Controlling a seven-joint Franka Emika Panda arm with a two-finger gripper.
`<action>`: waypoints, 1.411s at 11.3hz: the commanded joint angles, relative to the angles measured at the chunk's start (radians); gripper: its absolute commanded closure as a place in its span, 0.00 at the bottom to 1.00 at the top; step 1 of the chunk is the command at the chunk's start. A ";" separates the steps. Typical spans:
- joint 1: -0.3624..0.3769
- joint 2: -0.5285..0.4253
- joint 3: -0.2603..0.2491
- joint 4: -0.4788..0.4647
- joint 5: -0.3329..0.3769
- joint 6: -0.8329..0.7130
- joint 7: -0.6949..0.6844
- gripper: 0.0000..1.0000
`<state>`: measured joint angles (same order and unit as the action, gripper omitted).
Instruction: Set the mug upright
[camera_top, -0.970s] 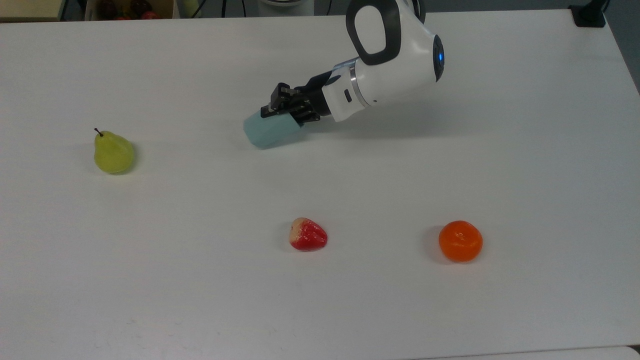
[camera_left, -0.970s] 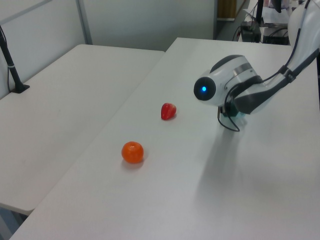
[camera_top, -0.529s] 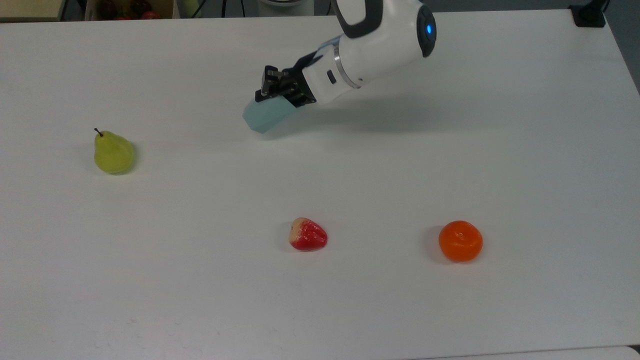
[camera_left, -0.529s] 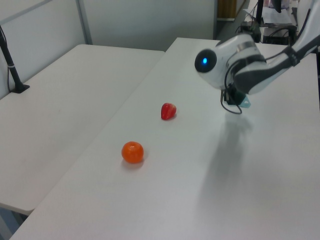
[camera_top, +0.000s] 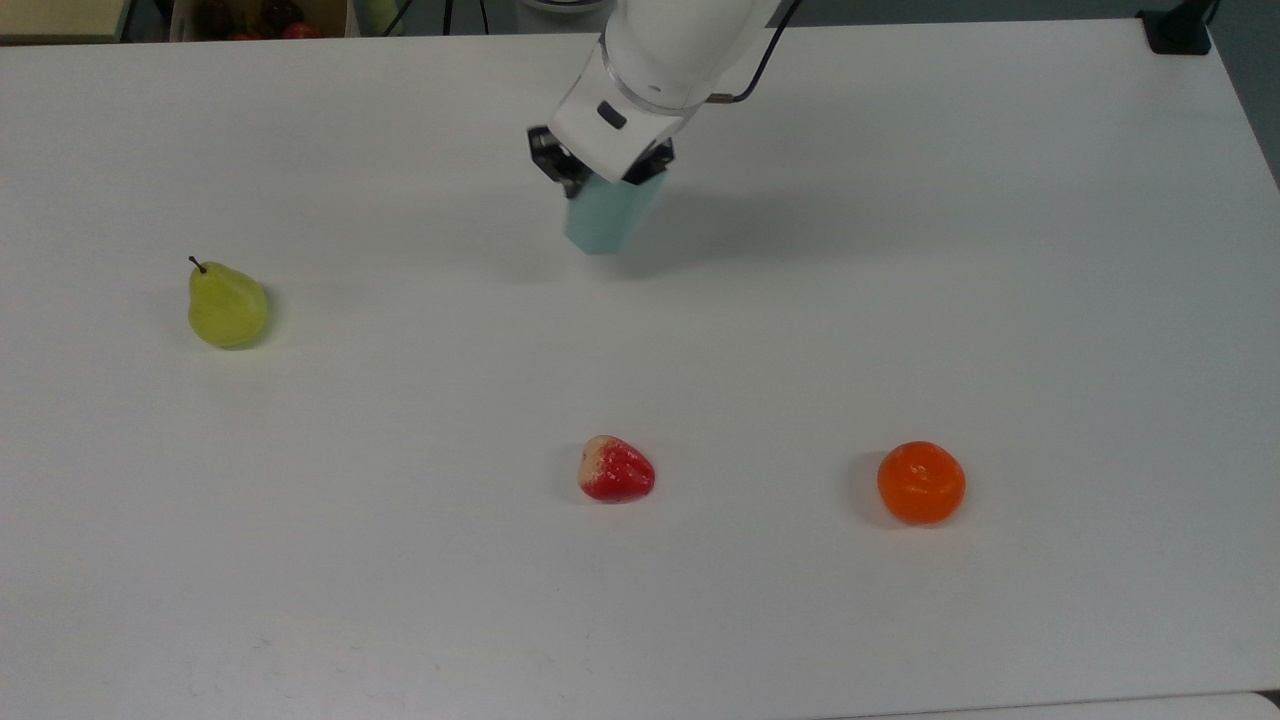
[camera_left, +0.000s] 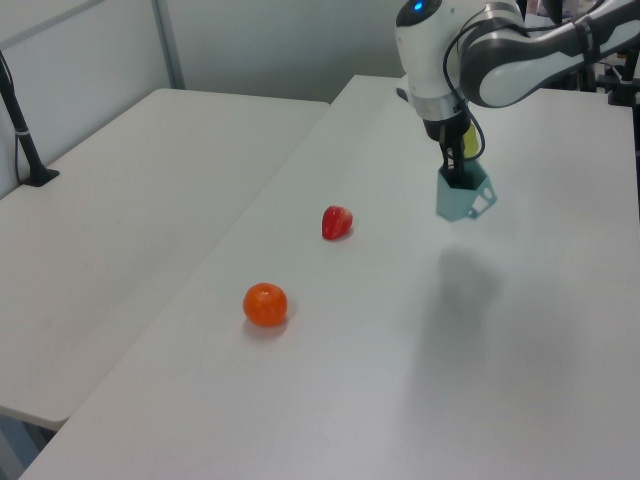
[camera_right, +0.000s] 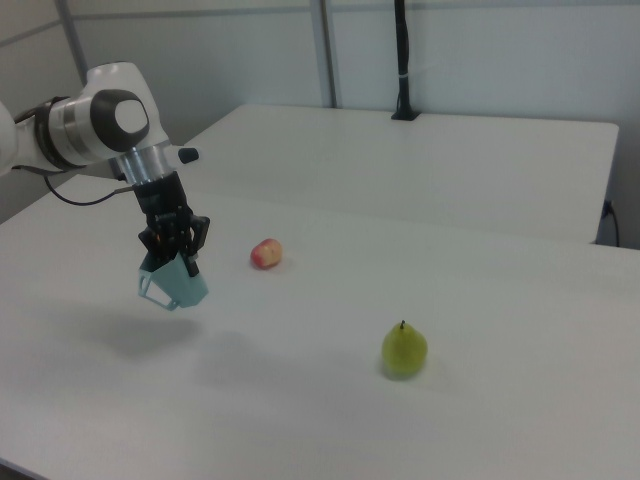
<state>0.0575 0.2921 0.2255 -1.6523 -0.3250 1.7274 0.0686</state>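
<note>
The white Franka arm's black two-finger gripper (camera_top: 601, 178) is pointing down and gripping the pale light-blue faceted matte mug (camera_top: 607, 215) at its rim, with the jaws closed on the rim wall. The mug is hanging in the air above the white table (camera_top: 400, 560), clear of the surface, with its shadow lying on the tabletop below it in the left view and the right view. It is hanging nearly upright, slightly tilted, its narrow base pointing down and its open rim up toward the gripper (camera_left: 458, 168); a small angular handle is sticking out from the mug (camera_left: 462, 196) toward the left view's right. In the top view, taking the mug as the landmark, the red-and-cream strawberry-shaped fruit (camera_top: 616, 469) is sitting well below it, the round orange fruit (camera_top: 921, 483) is sitting well below it and to the top view's right, and the yellow-green pear (camera_top: 227, 305) is resting well off to the top view's left.
</note>
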 joint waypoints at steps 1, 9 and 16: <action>-0.004 0.028 -0.002 -0.041 0.150 0.154 -0.206 1.00; -0.007 0.101 -0.003 -0.023 0.222 0.172 -0.360 0.13; -0.062 -0.138 -0.082 0.016 0.320 0.048 -0.245 0.00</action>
<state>-0.0007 0.2831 0.2147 -1.6029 -0.0991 1.8133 -0.2249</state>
